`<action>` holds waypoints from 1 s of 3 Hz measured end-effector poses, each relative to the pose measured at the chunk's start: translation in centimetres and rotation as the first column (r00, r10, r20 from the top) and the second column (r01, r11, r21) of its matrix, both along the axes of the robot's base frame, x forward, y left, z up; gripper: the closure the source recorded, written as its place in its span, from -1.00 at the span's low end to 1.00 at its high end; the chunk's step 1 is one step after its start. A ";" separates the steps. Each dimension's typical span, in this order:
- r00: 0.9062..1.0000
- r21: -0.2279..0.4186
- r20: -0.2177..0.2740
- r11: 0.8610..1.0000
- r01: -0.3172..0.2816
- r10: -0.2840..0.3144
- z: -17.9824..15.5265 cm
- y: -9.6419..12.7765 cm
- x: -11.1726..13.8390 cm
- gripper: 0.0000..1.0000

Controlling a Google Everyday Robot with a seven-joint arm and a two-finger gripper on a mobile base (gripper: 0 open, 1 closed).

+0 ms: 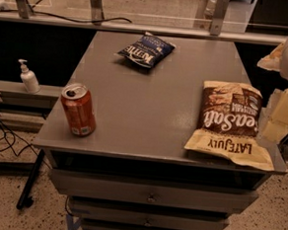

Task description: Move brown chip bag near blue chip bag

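The brown chip bag [230, 122] lies flat at the table's front right, its tan "LATE JULY" band toward the front edge. The blue chip bag [145, 50] lies at the back middle of the table, well apart from the brown bag. My gripper [278, 116] is at the right edge of the view, just right of the brown bag and beside the table's right edge, with the pale arm rising above it. It holds nothing that I can see.
An orange soda can [78, 109] stands upright at the front left of the grey table [133, 121]. A white pump bottle [29, 77] stands on a ledge to the left. A railing with a cable runs behind the table. Drawers sit below the tabletop.
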State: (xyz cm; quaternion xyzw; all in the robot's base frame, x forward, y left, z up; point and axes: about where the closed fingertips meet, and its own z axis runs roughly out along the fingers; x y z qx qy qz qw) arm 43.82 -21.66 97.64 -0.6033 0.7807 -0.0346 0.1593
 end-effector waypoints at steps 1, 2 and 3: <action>1.000 0.000 0.000 1.000 0.000 0.000 0.0 0.0 0.0 -1.00; 0.999 0.014 0.043 1.000 0.005 -0.006 -0.2 -0.2 1.1 -1.00; 0.996 0.033 0.083 0.999 0.044 -0.046 -2.3 -1.0 4.1 -1.00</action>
